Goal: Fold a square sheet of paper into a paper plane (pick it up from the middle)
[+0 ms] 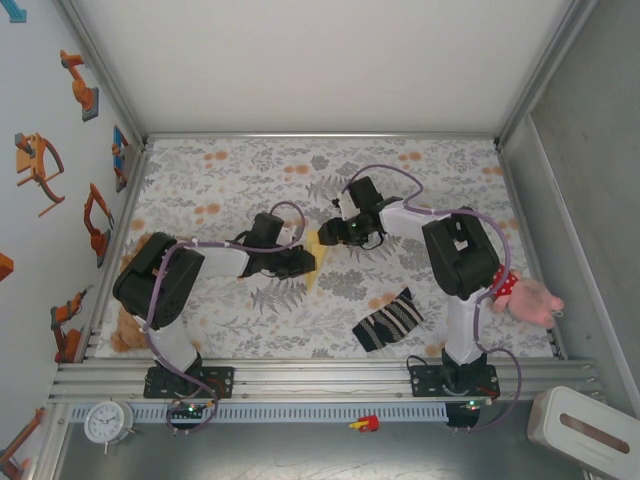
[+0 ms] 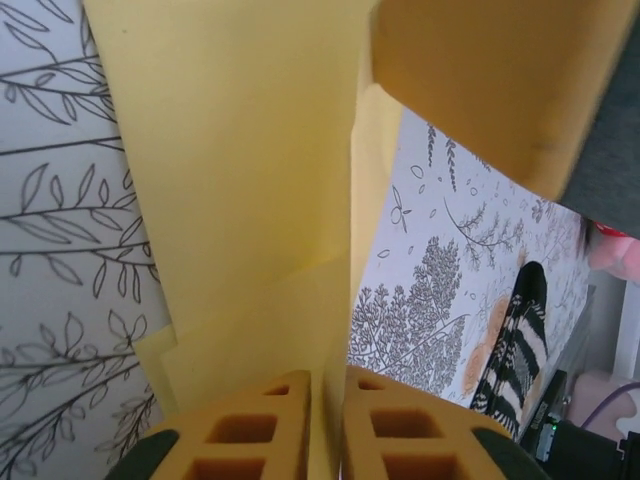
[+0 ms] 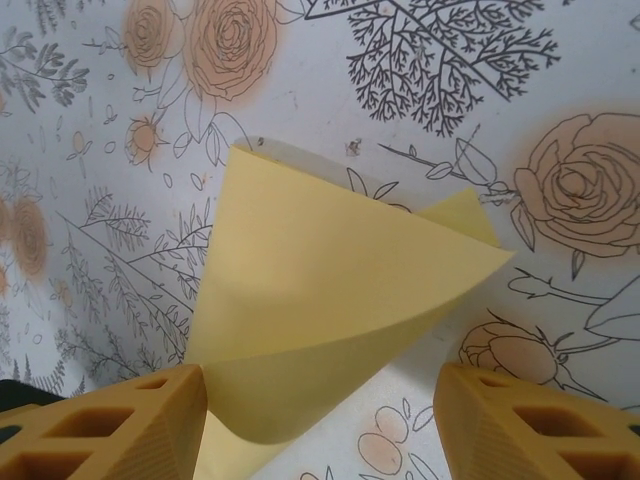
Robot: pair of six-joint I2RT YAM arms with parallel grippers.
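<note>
A: What closes the upper frame?
B: A plain white back wall (image 1: 320, 60). At left, a pale side wall (image 1: 30, 230) bears orange robot-arm stickers (image 1: 40, 165).
A: And centre to bottom?
B: A floral tablecloth (image 1: 230, 170) with grey leaves and orange roses. Below it are aluminium rails (image 1: 300, 385), and at lower left a white clock (image 1: 107, 422).

The pale-yellow sheet of paper (image 1: 314, 262) is partly folded between the left gripper's fingers over the flowered table (image 1: 230, 180), one flap curling upward.
</note>
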